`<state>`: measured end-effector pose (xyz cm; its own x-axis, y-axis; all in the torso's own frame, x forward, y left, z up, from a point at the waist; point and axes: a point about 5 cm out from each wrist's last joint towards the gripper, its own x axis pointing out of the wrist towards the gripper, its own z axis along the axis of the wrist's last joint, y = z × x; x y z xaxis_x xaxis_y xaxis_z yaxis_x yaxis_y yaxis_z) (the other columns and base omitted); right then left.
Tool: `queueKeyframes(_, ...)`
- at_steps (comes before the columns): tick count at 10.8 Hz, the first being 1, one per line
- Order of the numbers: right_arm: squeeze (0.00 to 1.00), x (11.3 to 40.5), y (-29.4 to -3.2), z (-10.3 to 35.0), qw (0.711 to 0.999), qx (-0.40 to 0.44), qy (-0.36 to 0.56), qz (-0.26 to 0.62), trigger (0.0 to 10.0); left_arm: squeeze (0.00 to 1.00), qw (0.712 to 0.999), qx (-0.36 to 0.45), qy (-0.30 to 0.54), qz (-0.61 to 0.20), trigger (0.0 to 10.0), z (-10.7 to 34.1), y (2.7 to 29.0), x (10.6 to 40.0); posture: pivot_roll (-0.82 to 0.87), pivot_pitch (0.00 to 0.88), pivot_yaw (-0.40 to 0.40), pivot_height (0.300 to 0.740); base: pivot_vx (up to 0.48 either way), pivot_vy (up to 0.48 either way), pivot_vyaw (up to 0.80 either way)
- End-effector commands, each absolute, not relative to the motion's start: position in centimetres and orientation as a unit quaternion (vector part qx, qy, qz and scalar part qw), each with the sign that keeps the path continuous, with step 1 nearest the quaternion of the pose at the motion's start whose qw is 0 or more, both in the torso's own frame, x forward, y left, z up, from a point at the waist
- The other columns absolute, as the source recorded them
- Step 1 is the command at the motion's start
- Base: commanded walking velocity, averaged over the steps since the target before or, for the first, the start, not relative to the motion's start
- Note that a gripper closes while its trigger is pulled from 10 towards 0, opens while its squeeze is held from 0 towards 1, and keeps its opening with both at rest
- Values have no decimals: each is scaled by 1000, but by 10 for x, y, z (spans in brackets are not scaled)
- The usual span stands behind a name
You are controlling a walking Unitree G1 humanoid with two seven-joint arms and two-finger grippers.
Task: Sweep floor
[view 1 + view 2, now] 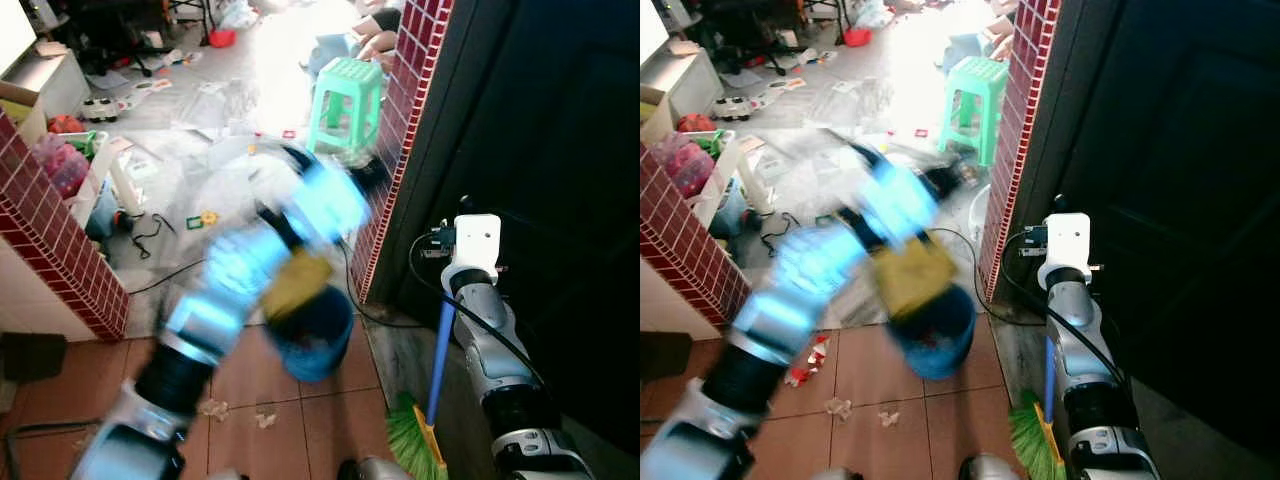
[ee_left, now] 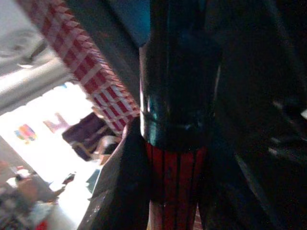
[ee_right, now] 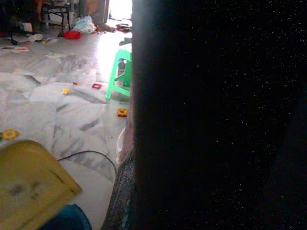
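Yellow dustpan (image 1: 296, 283) over the blue bin (image 1: 312, 335) at frame centre, on the blurred left arm; whether either pincer is spread, I cannot tell. The broom (image 1: 425, 420) stands lower right. A fast swing could knock the bin and spill scraps (image 1: 214, 408) onto the tiles.

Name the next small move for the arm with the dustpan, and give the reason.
Probably lower the yellow plastic dustpan, whose handle the left tool clamps, from above the blue plastic bucket to the brown tiles beside the white paper scraps. Those scraps lie unswept, and the green-bristled broom stands by the right arm.
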<state>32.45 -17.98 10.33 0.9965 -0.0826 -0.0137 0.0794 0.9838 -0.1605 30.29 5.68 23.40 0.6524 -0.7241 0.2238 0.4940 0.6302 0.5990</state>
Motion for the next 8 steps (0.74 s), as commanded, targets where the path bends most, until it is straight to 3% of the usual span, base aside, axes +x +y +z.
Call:
queueKeyframes(1,0,331,-180,115,996,-84,-15,-40,10000,0,860,261,-274,-342,10000,256,54,298,-53,0,-43,740,0,0,0)
queueKeyframes(3,0,333,-180,114,996,-85,-14,-36,10000,0,870,256,-276,-318,10000,263,65,299,-42,0,-54,740,0,0,0)
queueKeyframes(6,0,336,-177,113,996,-85,-13,-31,10000,0,902,214,-339,-160,10000,302,103,310,-24,0,-61,740,0,0,0)
queueKeyframes(8,0,338,-175,112,996,-83,-13,-27,10000,0,907,172,-382,-37,10000,332,141,311,-10,0,-64,740,0,0,0)
